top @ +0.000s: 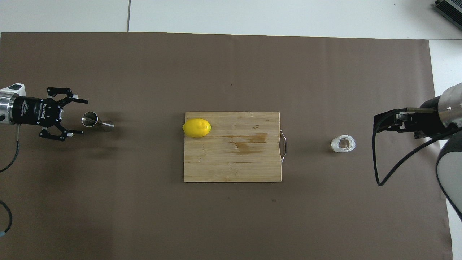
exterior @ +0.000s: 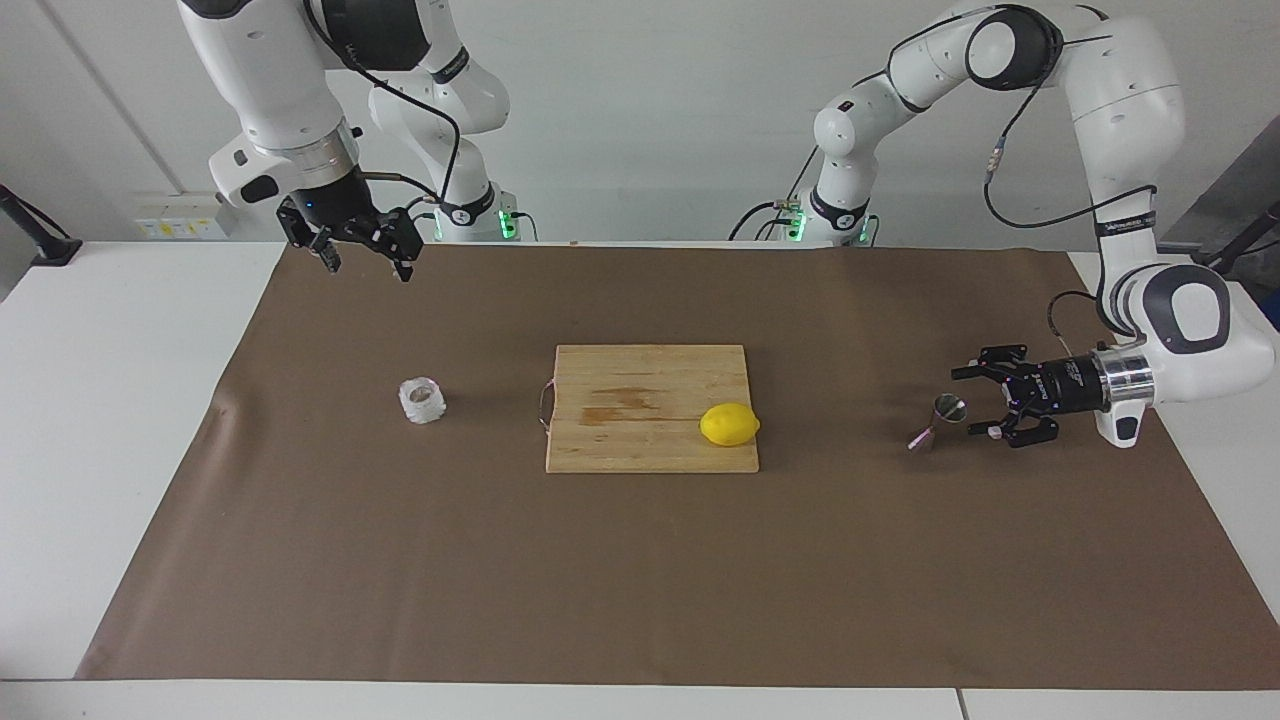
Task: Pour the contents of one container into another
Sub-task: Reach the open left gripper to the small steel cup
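Note:
The steel jigger (exterior: 938, 422) (top: 95, 121) stands on the brown mat toward the left arm's end of the table. My left gripper (exterior: 967, 403) (top: 84, 117) is open and lies level, low over the mat. Its fingertips are at the jigger's rim and do not hold it. The squat clear glass cup (exterior: 422, 400) (top: 343, 143) stands on the mat toward the right arm's end. My right gripper (exterior: 366, 264) (top: 376, 124) is open and empty. It hangs high over the right arm's end of the mat, well apart from the cup.
A wooden cutting board (exterior: 640, 400) (top: 238, 159) with a metal handle lies in the middle of the mat. A yellow lemon (exterior: 729, 424) (top: 196, 128) sits on its corner toward the jigger. The brown mat (exterior: 640, 580) covers most of the white table.

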Motion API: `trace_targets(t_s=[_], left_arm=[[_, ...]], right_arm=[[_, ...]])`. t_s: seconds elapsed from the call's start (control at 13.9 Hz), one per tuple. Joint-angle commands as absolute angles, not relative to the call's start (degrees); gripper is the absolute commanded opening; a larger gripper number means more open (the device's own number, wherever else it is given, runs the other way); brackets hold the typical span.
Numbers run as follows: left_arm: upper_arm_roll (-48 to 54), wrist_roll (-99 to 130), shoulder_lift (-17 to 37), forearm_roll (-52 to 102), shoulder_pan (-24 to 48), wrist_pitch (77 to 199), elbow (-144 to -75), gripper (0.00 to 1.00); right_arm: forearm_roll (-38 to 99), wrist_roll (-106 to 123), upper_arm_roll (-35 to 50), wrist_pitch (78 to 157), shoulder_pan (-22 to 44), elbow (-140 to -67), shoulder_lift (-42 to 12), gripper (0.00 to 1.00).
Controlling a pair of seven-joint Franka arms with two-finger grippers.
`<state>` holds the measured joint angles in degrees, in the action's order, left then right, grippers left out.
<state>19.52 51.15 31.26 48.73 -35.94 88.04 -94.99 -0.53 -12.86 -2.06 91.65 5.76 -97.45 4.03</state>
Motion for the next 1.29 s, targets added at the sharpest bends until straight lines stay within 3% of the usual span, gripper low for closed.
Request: trace_targets(t_s=[0.0,1.22], left_arm=[[20.4,52.1,32.3,49.0,-37.2,87.5,-95.6,1.00],[20.5,50.1,32.7,48.0,-37.6,88.8,-98.8,1.00]], right_arm=[[1.1,-12.0,-2.4,91.3,5.5,-98.0,4.9,1.00],[1.1,-12.0,-2.4,91.3,5.5,-98.0,4.9,1.00]])
